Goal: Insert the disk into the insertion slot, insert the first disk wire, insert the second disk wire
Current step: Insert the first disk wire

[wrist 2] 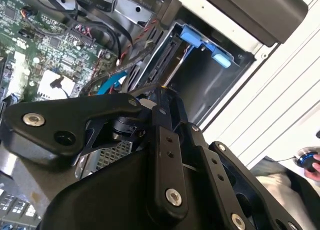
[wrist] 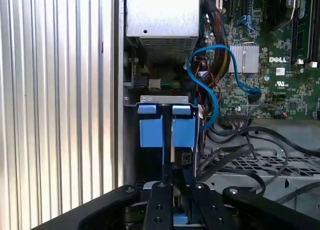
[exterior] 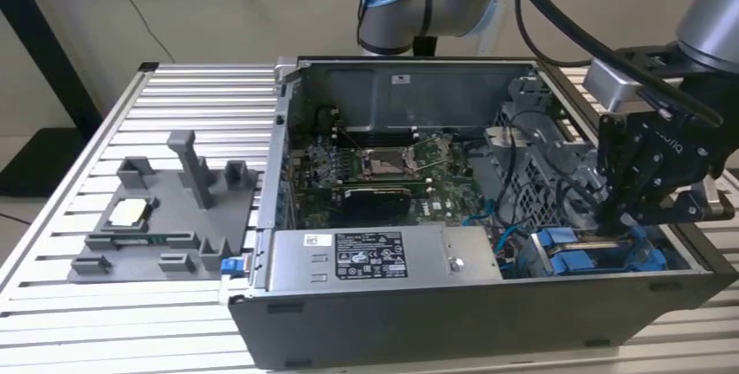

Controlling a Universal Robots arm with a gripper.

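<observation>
Exterior view: you've got the gripper (exterior: 615, 228) down inside the open case (exterior: 462, 322), at its front corner on the exterior view's right, over the insertion slot (exterior: 650, 259) w/ its blue guides. PSU box (exterior: 369, 257) lies along the same front wall, w/ the mobo (exterior: 382, 166) behind it. Grey parts tray (exterior: 151, 218) sits well apart on the table (exterior: 69, 322), toward the table's edge on the exterior view's left.

Second wrist view: gripper linkage is in the foreground. Past it are two bays side by side against the case wall. The outer one looks dark inside. In the inner one, just beyond the gripper, a dark ribbed edge shows. That's prob. the disk (wrist 2: 162, 59) standing on edge in the bay; you can't judge how deep it sits.

First wrist view: two blue tabs (wrist: 182, 131) cap the bays, and the inner bay lies directly ahead of the gripper. Blue data cable (wrist: 215, 105) loops just beside the tabs; you can't trace its free end. The gripper is prob. clamped, not let go.

Handling, as a judgement: treat the disk as stiff, dense for its size and shock-sensitive, w/ slick metal faces. Take it by the carrier's long side rails, not the label face or connector end. Keep it square to the guides or it'll likely bind.
</observation>
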